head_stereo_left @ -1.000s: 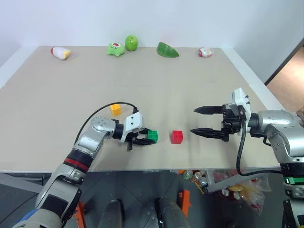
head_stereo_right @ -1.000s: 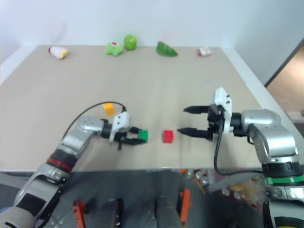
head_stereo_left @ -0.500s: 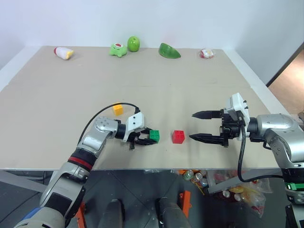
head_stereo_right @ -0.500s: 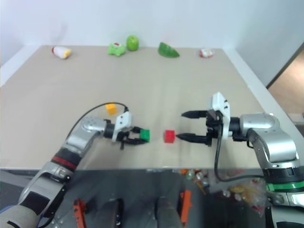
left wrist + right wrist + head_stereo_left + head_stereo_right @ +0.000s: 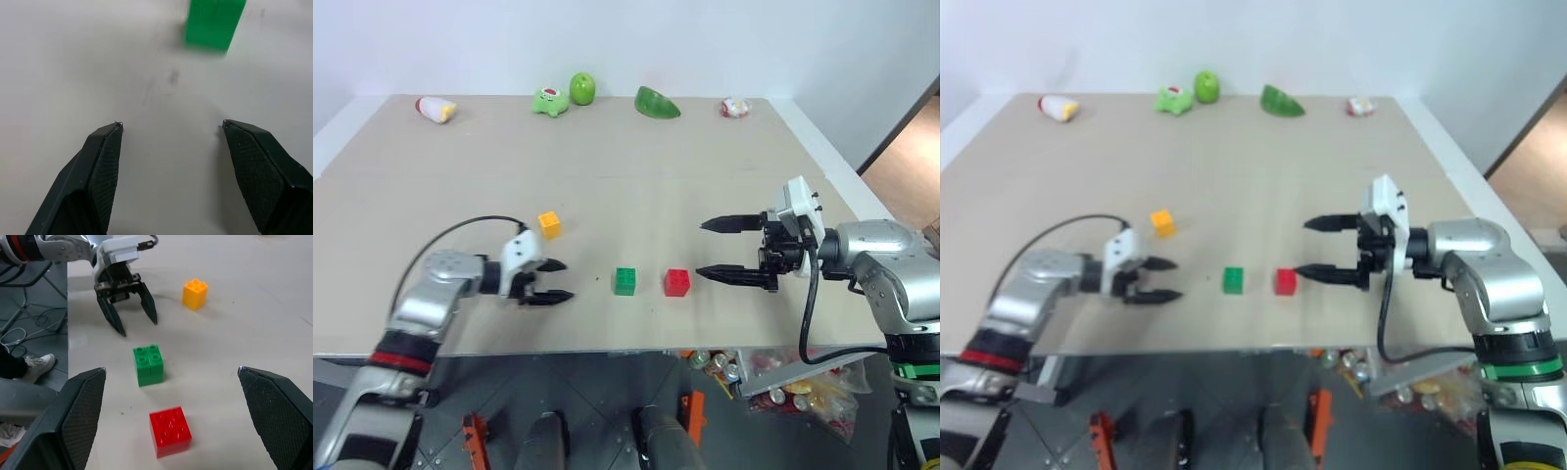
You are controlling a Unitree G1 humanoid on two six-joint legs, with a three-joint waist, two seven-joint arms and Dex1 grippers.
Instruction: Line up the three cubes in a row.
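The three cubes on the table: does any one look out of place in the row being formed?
Yes. The green cube and red cube sit side by side near the table's front edge, but the yellow cube lies farther back and to the left, off their line and turned at an angle.

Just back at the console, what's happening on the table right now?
Nothing is held. The green cube sits beside the red cube near the table's front edge. The left claw is open and apart from the green cube. The right claw hovers open by the red cube. The yellow cube lies off the line, farther back.
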